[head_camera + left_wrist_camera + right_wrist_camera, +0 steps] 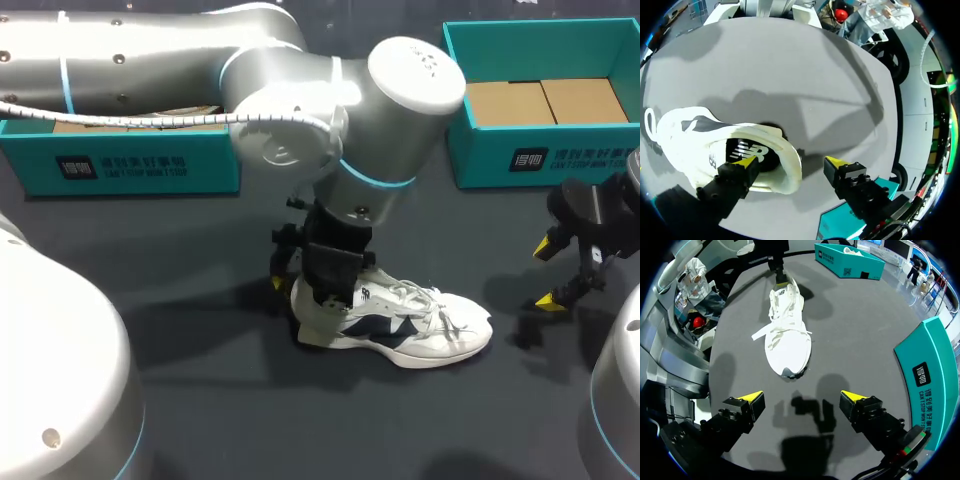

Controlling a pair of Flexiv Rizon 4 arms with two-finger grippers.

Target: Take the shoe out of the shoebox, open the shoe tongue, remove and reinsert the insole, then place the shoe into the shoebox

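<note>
The left gripper (790, 162) stood released. One yellow fingertip (745, 161) sat inside the mouth of the sneaker (400, 325), above the dark insole (752, 150). The other stood outside, clear of the heel collar (791, 165). You therefore had the heel straddled but not grasped.

The right gripper (802, 397) was also released, with nothing between its fingers. It hovered over the table (200, 250) to the right of the toe and apart from it.

The sneaker lay on its sole on the table, out of the box, with the heel to the left, the toe to the right and the laces loose. It lay nearer than both teal shoeboxes, the left shoebox (130, 165) and the right shoebox (540, 155).

Judged from this layout, the take-out step was complete and the insole step was in hand. You could not confirm from these views how far the tongue was open.

For the next move, you would need to:
1. Lift the inner finger out of the shoe, leaving the insole in it.
2. Pinch neither the insole nor the collar.
3. Keep the right gripper still, clear of the toe.
</note>
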